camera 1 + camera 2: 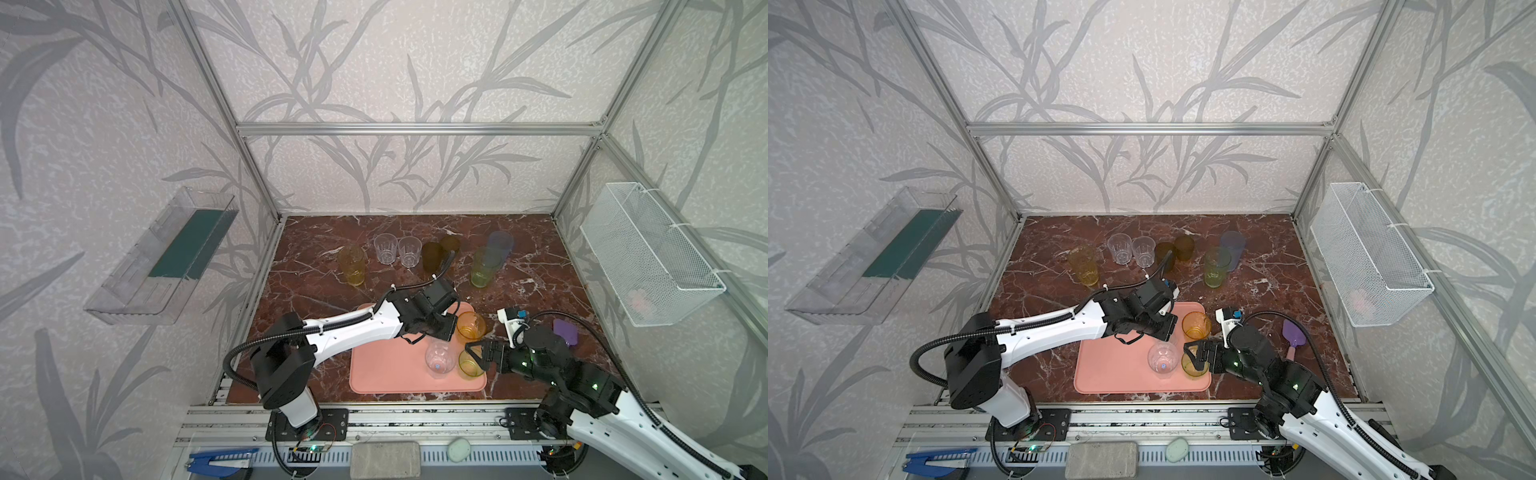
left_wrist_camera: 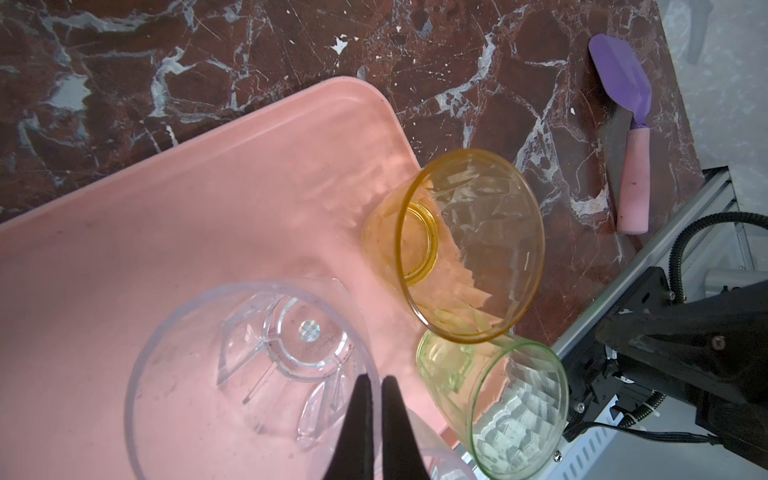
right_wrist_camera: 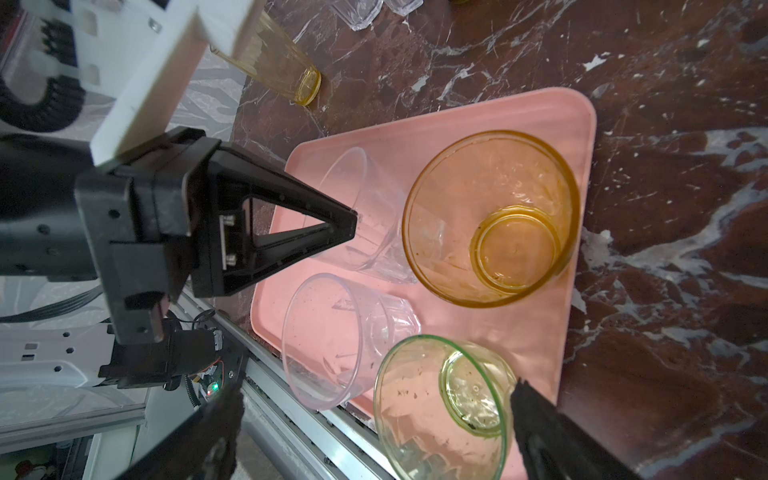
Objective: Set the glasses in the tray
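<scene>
The tray (image 1: 386,368) lies low in the middle of both top views; four glasses (image 1: 470,326) stand at its right end. The left gripper (image 2: 376,380) is closed at the rim of a clear glass (image 2: 249,365); the right gripper (image 3: 376,395) gapes wide around the yellow-green glass (image 3: 440,409) without gripping it.

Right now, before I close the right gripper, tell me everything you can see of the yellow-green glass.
The yellow-green glass is a short translucent tumbler with a faceted wall, thick round base and dark specks inside. It stands upright, mouth up, empty, at the near right corner of the pink tray, next to a clear glass and an orange glass. The open right gripper straddles it; contact cannot be told.
</scene>
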Tool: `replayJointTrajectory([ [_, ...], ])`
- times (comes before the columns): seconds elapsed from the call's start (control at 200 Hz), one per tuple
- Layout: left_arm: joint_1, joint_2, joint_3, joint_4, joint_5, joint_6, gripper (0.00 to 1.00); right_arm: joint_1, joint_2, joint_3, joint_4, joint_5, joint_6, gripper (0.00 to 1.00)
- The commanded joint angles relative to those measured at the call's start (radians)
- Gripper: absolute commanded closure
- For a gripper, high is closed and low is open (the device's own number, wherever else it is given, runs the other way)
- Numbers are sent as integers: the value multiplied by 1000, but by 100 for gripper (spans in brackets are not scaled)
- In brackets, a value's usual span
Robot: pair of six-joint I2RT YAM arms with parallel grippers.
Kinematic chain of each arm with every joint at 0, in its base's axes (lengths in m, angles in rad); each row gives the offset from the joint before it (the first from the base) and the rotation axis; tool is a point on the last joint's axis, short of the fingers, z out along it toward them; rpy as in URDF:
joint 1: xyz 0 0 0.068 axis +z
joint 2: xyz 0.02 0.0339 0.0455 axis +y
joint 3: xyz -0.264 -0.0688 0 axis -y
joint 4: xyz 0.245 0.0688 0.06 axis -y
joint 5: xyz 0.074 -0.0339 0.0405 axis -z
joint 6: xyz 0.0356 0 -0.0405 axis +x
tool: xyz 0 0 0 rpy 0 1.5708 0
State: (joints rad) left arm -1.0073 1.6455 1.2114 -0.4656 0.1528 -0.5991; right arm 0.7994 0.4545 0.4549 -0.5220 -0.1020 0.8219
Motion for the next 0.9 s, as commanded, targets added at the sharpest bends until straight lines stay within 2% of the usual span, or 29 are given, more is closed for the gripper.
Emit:
replayJointTrajectory([
  [0.0, -7, 14, 17, 17, 13, -15, 100, 0, -12, -9, -10, 16, 5, 1],
  [0.52, -23, 24, 6, 34, 21, -23, 98, -2, -20, -12, -15, 19, 11, 1],
  [0.635, -24, 23, 7, 34, 14, -20, 89, -2, -23, -12, -16, 19, 13, 1],
  [0.75, -22, 23, 7, 24, -7, -13, 73, -1, -23, -9, -15, 17, 10, 1],
  [0.895, -23, 19, 4, 20, -20, -6, 64, -2, -21, -9, -17, 15, 9, 1],
])
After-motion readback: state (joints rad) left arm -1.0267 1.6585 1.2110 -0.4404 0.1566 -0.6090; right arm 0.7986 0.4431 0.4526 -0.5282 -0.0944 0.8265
